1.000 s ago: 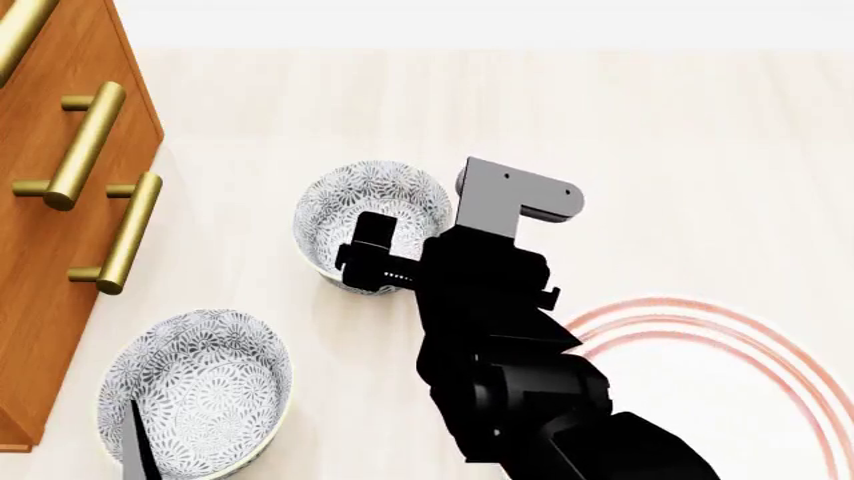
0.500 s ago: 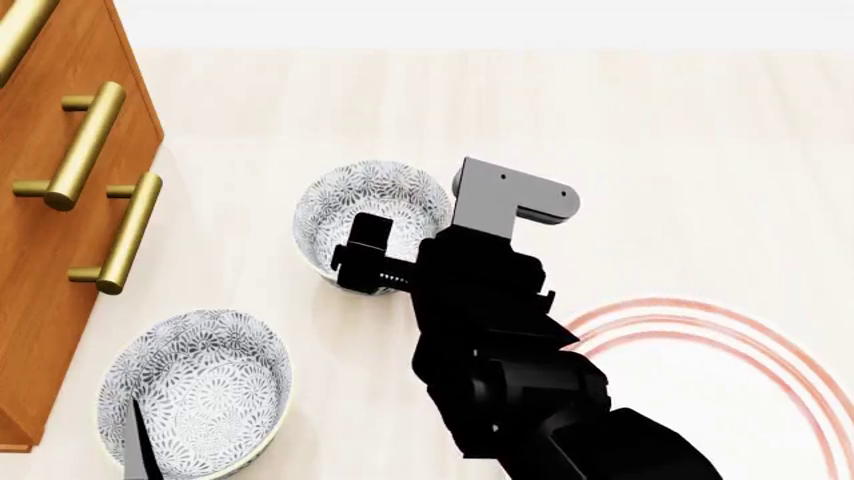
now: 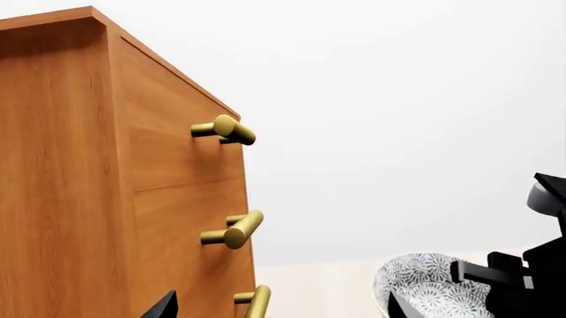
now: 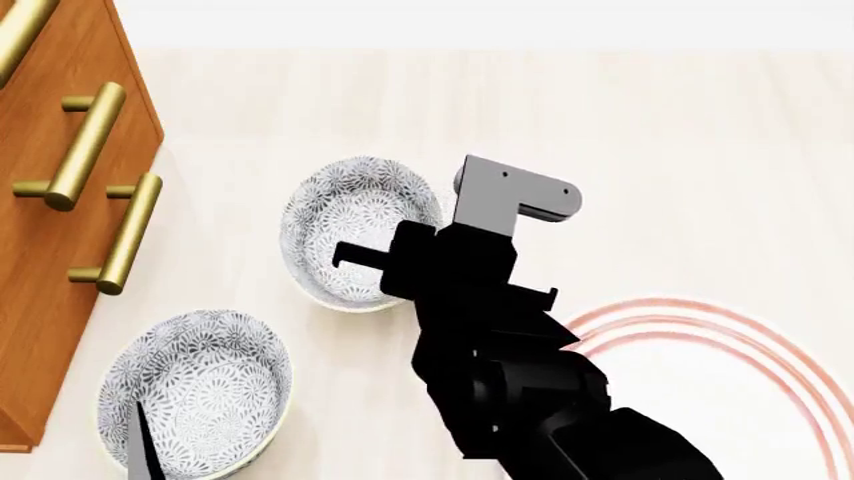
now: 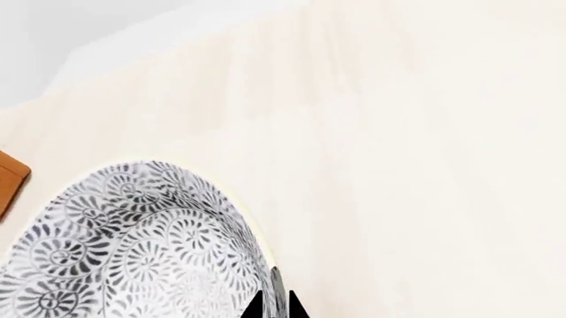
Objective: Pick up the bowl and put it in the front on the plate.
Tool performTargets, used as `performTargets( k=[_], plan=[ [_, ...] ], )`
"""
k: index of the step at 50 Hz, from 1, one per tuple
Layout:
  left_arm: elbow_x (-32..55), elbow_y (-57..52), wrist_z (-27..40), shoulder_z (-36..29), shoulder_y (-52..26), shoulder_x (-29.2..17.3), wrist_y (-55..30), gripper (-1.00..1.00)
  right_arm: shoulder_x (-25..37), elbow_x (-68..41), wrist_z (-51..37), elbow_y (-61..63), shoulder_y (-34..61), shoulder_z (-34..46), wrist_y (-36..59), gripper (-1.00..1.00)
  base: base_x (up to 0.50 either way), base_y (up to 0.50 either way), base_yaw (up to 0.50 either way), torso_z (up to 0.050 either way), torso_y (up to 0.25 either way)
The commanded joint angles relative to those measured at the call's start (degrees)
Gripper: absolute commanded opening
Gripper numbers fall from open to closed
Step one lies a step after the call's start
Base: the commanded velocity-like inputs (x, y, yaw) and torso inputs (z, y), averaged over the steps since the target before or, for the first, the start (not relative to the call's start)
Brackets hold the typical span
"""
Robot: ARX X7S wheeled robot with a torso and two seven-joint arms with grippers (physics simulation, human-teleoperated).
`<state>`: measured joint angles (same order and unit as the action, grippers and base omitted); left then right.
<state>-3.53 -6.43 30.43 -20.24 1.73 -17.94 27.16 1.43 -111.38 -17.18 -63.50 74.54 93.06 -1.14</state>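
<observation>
Two patterned bowls show in the head view: the nearer bowl (image 4: 198, 388) sits on the pale table (image 4: 667, 150) at the lower left, with the dark tips of the left gripper (image 4: 140, 445) poking in over its near rim; whether those tips are spread or closed cannot be told, and they grip nothing visible. Just to the right of it rises the black right arm (image 4: 514, 380), and beside the arm's far side lies the plate (image 4: 727, 375), its red rings showing, partly cut off by the frame edge. Farther on, the right gripper (image 4: 367, 262) reaches over the bowl (image 4: 350, 225), its fingers clamped on that bowl's right rim; in the right wrist view the fingertips (image 5: 274, 305) pinch the rim of the bowl (image 5: 132, 245) between them. At the left stands a wooden cabinet (image 4: 60, 200) with brass handles (image 4: 83, 145), well apart from the plate.
</observation>
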Motion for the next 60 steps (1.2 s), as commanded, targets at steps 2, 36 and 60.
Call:
performTargets(
  k=[2, 36, 60],
  plan=[
    [-0.84, -0.18, -1.04, 1.41, 0.04, 1.07, 0.06, 1.00, 1.51, 2.19, -2.28, 7.31, 1.74, -1.00, -3.69, -1.00, 0.00, 0.00, 0.00, 0.000, 0.000],
    [-0.32, 0.35, -0.71, 0.11, 0.18, 1.08, -0.32, 1.00, 71.00, 25.82, -13.50, 85.35, 19.43, -1.22, -9.84, -1.00, 0.00, 0.00, 0.00, 0.000, 0.000],
    [-0.33, 1.70, -1.25, -1.53, -0.44, 1.17, -1.71, 1.00, 88.54, 27.79, 15.11, 84.47, 9.19, 8.76, -14.39, -1.00, 0.00, 0.00, 0.00, 0.000, 0.000]
  ],
)
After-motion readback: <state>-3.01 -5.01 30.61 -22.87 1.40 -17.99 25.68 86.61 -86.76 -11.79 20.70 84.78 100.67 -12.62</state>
